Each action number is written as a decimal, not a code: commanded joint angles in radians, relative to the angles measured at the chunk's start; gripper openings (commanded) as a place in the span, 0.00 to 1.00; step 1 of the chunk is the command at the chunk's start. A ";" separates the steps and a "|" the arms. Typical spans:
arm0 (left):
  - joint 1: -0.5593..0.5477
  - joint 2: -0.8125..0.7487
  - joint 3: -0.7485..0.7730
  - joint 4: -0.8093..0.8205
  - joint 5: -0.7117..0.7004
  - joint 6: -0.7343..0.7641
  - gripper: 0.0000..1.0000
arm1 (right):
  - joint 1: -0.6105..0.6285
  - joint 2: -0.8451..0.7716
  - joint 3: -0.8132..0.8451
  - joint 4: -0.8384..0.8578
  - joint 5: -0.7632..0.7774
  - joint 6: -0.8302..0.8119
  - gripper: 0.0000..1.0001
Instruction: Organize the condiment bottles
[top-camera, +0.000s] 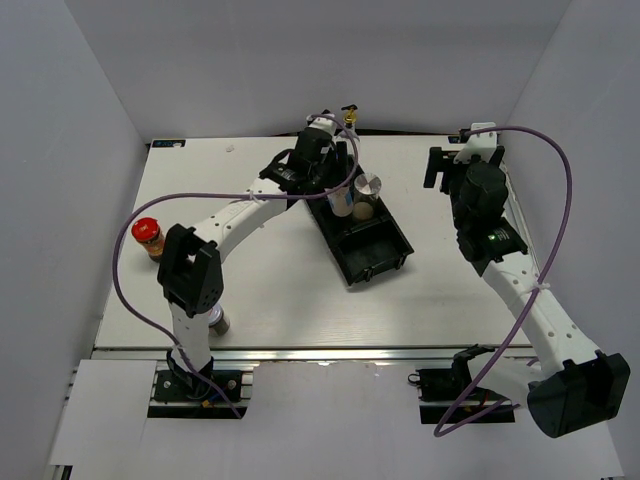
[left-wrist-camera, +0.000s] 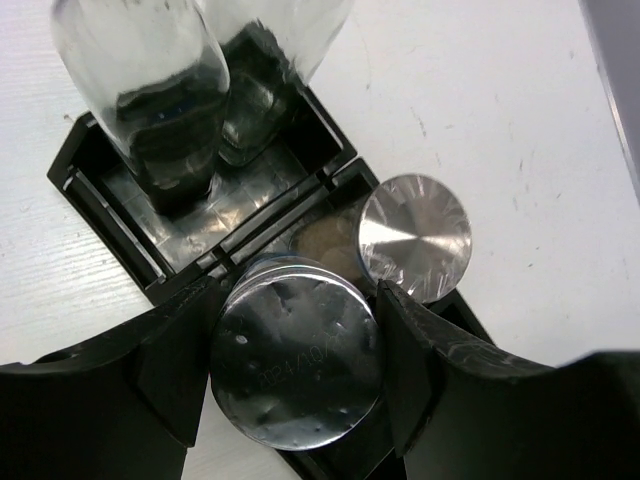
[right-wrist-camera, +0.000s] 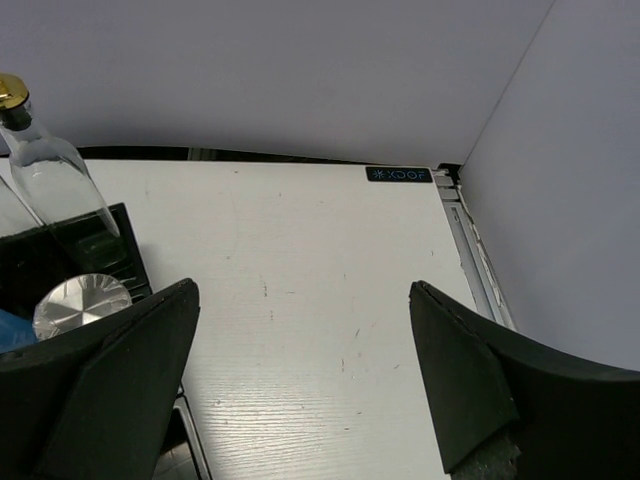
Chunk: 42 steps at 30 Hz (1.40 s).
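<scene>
My left gripper (top-camera: 337, 176) is shut on a silver-lidded shaker jar (left-wrist-camera: 295, 352), held at the middle compartment of the black tray (top-camera: 378, 258). A second silver-lidded jar (top-camera: 369, 186) stands right beside it in that compartment. Two tall clear glass bottles (left-wrist-camera: 150, 90) (left-wrist-camera: 265, 70) stand in the tray's far compartment, with one gold spout (top-camera: 349, 118) showing. A red-capped dark jar (top-camera: 147, 232) stands at the table's left edge. Another jar (top-camera: 217, 320) is partly hidden by the left arm near its base. My right gripper (top-camera: 445, 165) is open and empty, to the right of the tray.
The tray lies diagonally across the table's middle, and its near compartment (top-camera: 385, 262) holds nothing. Grey walls close in the back and both sides. In the right wrist view a glass bottle (right-wrist-camera: 45, 165) and a silver lid (right-wrist-camera: 82, 303) show at the left, over bare white table (right-wrist-camera: 320, 260).
</scene>
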 joint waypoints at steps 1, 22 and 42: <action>-0.014 -0.010 0.054 -0.022 -0.028 0.024 0.17 | -0.013 -0.009 -0.004 0.050 -0.001 -0.004 0.89; -0.034 0.078 0.172 -0.210 -0.172 0.060 0.98 | -0.043 0.001 -0.009 0.060 -0.027 -0.023 0.89; 0.408 -0.671 -0.695 -0.195 -0.550 -0.249 0.98 | -0.045 0.016 0.005 0.043 -0.139 -0.003 0.89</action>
